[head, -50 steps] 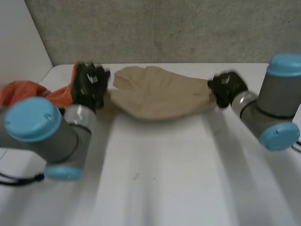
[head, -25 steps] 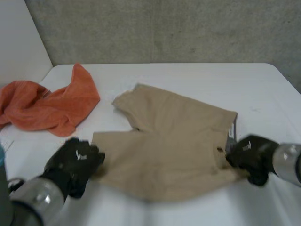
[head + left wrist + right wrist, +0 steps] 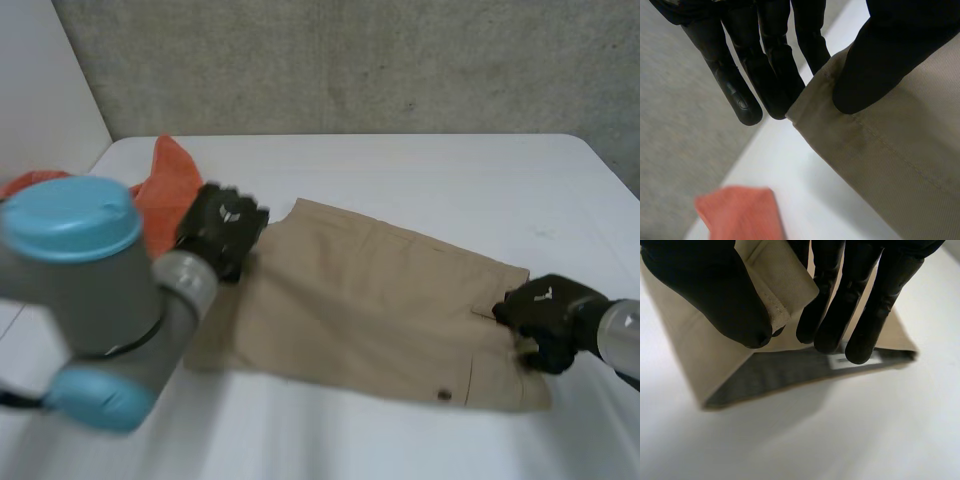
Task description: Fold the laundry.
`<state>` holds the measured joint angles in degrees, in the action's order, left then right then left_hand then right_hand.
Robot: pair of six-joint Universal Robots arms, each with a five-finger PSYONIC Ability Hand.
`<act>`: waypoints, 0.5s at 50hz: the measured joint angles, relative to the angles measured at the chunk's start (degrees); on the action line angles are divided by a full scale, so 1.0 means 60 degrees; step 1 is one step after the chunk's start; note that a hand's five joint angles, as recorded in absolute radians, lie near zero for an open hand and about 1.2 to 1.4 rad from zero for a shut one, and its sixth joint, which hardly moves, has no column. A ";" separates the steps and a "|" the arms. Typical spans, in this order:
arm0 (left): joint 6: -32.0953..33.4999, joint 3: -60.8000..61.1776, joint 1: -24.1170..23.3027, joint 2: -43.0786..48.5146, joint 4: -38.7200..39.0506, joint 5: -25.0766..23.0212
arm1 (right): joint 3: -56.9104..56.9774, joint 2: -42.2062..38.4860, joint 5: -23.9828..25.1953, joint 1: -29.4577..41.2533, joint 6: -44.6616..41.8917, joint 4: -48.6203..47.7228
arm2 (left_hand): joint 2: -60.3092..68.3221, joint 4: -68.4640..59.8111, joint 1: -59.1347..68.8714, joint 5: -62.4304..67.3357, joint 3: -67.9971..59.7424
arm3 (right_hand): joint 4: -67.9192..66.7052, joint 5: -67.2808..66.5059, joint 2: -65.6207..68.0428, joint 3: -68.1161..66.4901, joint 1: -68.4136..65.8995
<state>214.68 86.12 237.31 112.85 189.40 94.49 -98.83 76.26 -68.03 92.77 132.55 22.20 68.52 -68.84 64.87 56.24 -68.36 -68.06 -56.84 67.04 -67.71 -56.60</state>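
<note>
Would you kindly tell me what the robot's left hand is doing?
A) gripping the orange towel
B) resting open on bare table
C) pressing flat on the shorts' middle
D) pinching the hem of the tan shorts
D: the left hand pinches the hem of the tan shorts between thumb and fingers; the orange towel lies apart.

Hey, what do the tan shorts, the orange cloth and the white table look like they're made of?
The tan woven shorts look like matte cotton twill: fine weave and a stitched hem in the left wrist view. The crumpled orange cloth seems soft and fuzzy, perhaps terry or fleece. The white table is smooth and hard, maybe laminate; I can't be sure.
</note>
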 measured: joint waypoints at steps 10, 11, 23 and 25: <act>0.1394 -0.3544 -0.0015 0.3415 0.2136 -0.0183 | 0.0532 -0.1024 -0.1343 0.0126 0.1346 -0.2874 | 0.0000 0.0001 0.0000 0.0000 0.0000 | 0.0000 -0.0001 0.0000 0.0000 0.0000; 0.1626 -0.4059 -0.0021 0.3905 0.2459 -0.0306 | 0.0596 -0.1219 -0.1610 0.0162 0.1451 -0.3360 | 0.0000 0.0000 0.0000 0.0000 0.0000 | 0.0000 0.0000 -0.0001 0.0000 -0.0028; 0.1991 -0.6827 -0.0045 0.6397 0.3424 -0.0877 | 0.1308 -0.2612 -0.2859 0.0896 0.1549 -0.5842 | 0.0000 0.0000 0.0000 0.0000 -0.0001 | 0.0000 0.0000 -0.0001 0.0000 -0.0096; 0.1967 -0.7274 -0.0037 0.6811 0.3455 -0.1014 | 0.1547 -0.2871 -0.2980 0.1012 0.1572 -0.6035 | 0.0000 0.0000 0.0001 0.0000 -0.0001 | 0.0000 0.0000 0.0000 0.0000 -0.0096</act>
<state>226.48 42.47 237.08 153.71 210.13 88.40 -89.55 59.04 -85.91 98.84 141.98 -14.01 68.52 -68.84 64.87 56.24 -68.36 -68.06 -56.84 67.04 -67.71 -57.17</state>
